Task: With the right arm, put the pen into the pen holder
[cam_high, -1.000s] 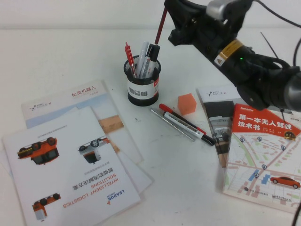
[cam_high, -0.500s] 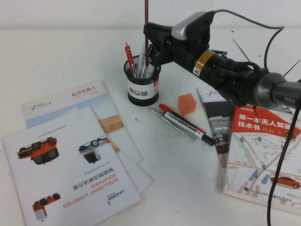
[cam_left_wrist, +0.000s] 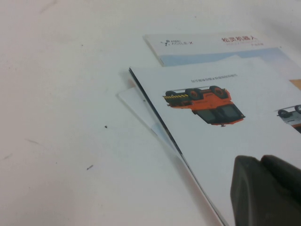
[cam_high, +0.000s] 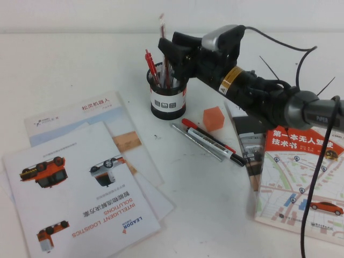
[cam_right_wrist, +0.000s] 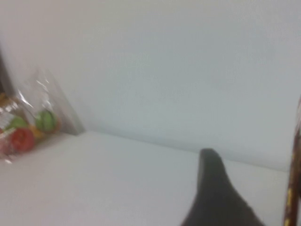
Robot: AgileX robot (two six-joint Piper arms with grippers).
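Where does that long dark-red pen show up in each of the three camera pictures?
High view: the pen stands in the pen holder, beside the right gripper, near the top centre.
Left wrist view: not in it; only brochures, table and part of the left gripper.
Right wrist view: a dark-red strip at the picture's edge, probably the pen.
Shared landmark: the white table.

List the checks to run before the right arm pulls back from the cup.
1. Pen inside pen holder: ok, upright among the other pens.
2. Right hand let go: ok, the wrist view shows the pen apart from the finger.
3. Right hand away from the pen: not ok, it sits right beside it above the rim.
4. Pen holder upright: ok.
5. Left hand out of the way: ok, low, outside the high view.
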